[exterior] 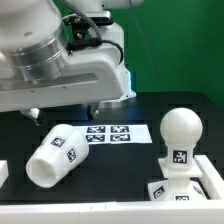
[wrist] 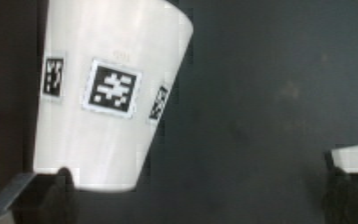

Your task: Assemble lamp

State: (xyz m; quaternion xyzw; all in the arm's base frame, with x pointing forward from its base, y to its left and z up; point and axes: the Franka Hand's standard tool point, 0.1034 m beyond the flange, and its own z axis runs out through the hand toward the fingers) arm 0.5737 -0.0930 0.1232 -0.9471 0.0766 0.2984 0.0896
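On the black table (exterior: 120, 170), toward the exterior view's left, the lamp shade (exterior: 57, 152) lies on its side, a tapered white cup with square tags around its wall. Just beyond it sits the marker board (exterior: 112, 133), and toward the exterior view's right the bulb (exterior: 181, 128) stands upright in the blocky lamp base (exterior: 185, 180).

From the wrist view the shade (wrist: 108, 95) fills the frame directly under the gripper (wrist: 167, 195); one dark fingertip (wrist: 48, 192) shows beside the shade's narrow end, the other sits at the frame's edge, and the jaws stand spread with nothing between them.

The shade looks like thin hollow plastic: light, fairly stiff, but smooth and round, so it would probably roll or squirt out of a careless pinch (its taper makes that worse). A grasp across the wall near mid-length, fingers square to the long axis, seems safest. Whether the wall flexes under pressure cannot be told from these views.
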